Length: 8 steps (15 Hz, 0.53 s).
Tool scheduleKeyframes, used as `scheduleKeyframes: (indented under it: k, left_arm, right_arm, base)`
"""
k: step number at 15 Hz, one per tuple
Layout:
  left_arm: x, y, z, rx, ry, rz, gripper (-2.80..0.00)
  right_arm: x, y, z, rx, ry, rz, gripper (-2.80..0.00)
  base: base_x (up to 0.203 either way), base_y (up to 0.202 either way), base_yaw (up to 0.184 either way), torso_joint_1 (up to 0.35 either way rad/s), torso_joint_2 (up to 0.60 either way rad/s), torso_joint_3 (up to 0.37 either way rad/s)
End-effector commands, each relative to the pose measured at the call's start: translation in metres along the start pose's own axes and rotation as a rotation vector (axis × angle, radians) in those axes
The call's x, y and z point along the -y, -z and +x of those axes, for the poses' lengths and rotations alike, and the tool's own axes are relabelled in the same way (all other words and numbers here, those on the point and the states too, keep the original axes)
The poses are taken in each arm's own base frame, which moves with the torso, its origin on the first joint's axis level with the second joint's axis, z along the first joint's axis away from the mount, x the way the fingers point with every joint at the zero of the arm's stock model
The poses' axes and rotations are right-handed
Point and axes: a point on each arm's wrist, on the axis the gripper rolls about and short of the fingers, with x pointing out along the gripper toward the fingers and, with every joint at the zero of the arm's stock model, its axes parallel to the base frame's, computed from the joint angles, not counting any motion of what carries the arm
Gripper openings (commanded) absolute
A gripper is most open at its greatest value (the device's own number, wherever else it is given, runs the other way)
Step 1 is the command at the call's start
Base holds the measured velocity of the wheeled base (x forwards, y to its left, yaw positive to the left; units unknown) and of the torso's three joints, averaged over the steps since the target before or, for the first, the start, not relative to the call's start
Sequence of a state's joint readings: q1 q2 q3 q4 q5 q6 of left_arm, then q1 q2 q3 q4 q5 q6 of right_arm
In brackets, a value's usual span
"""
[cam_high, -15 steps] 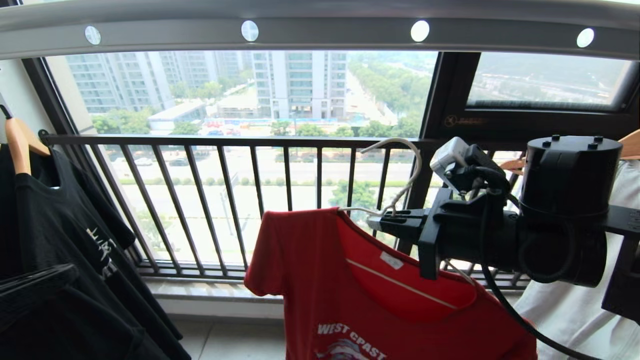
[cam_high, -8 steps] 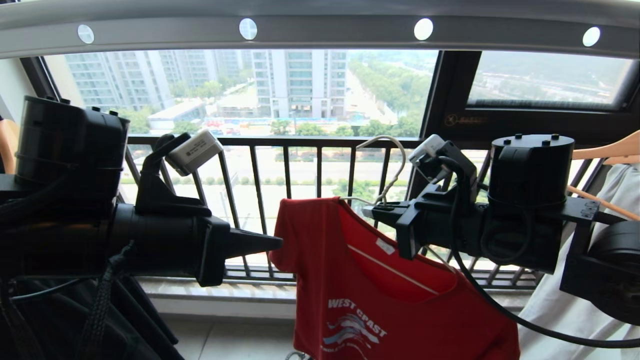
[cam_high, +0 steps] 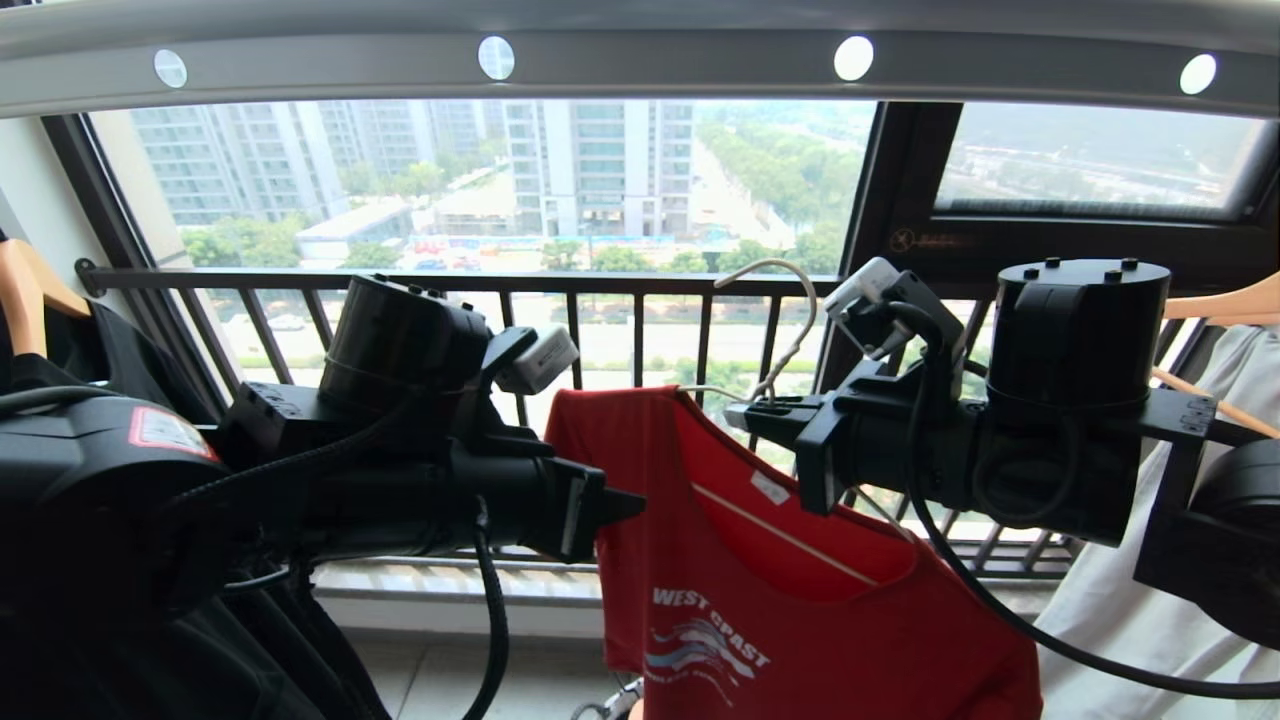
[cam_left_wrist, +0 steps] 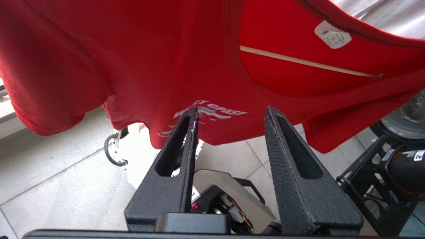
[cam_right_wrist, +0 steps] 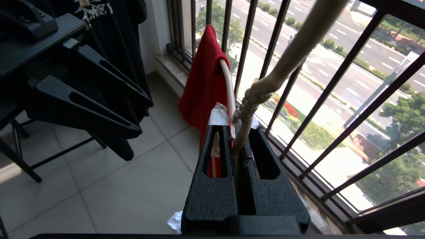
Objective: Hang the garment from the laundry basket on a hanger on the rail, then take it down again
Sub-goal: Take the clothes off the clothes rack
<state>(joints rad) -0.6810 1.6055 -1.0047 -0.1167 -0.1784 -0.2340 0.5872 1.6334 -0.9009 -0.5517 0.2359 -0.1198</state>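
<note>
Right gripper [cam_high: 750,412], reaching level from right of frame, pinches the hanger [cam_high: 790,330] neck at center; the garment [cam_high: 780,600] drapes below. Left gripper [cam_high: 625,505], center-left, jaws spread, empty.

Counted, kind by kind

One red garment [cam_high: 760,560] on one white wire hanger [cam_high: 790,330]; one rail [cam_high: 640,60] across the top with four round holes; two grippers, left [cam_high: 625,507] and right [cam_high: 740,413]; two wooden hangers, far left [cam_high: 20,290] and far right [cam_high: 1220,300].
</note>
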Motion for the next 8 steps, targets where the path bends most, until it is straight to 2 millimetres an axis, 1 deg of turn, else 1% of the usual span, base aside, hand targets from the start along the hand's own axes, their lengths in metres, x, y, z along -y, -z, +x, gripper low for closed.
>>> scheduleKeyframes:
  k: [1,3,6,8]
  left_arm:
    - [0.015,0.008,0.018,0.058,-0.045,0.019,0.00]
    - [0.025,0.012,0.022,0.097,-0.112,0.035,0.00]
    - [0.037,0.013,0.035,0.198,-0.273,0.068,0.00]
    - [0.037,0.012,0.037,0.224,-0.353,0.105,0.00]
  right_arm:
    - [0.000,-0.002,-0.002,0.009,-0.001,-0.004,-2.80]
    - [-0.001,-0.002,-0.002,0.009,-0.001,-0.003,-2.80]
    - [-0.001,-0.002,-0.004,0.011,-0.002,-0.007,-2.80]
    - [-0.001,-0.002,-0.004,0.012,-0.002,-0.006,-2.80]
  base:
    - [0.000,0.000,0.000,0.000,0.00,0.000]
    - [0.000,0.000,0.000,0.000,0.00,0.000]
    - [0.000,0.000,0.000,0.000,0.00,0.000]
    - [0.000,0.000,0.000,0.000,0.00,0.000]
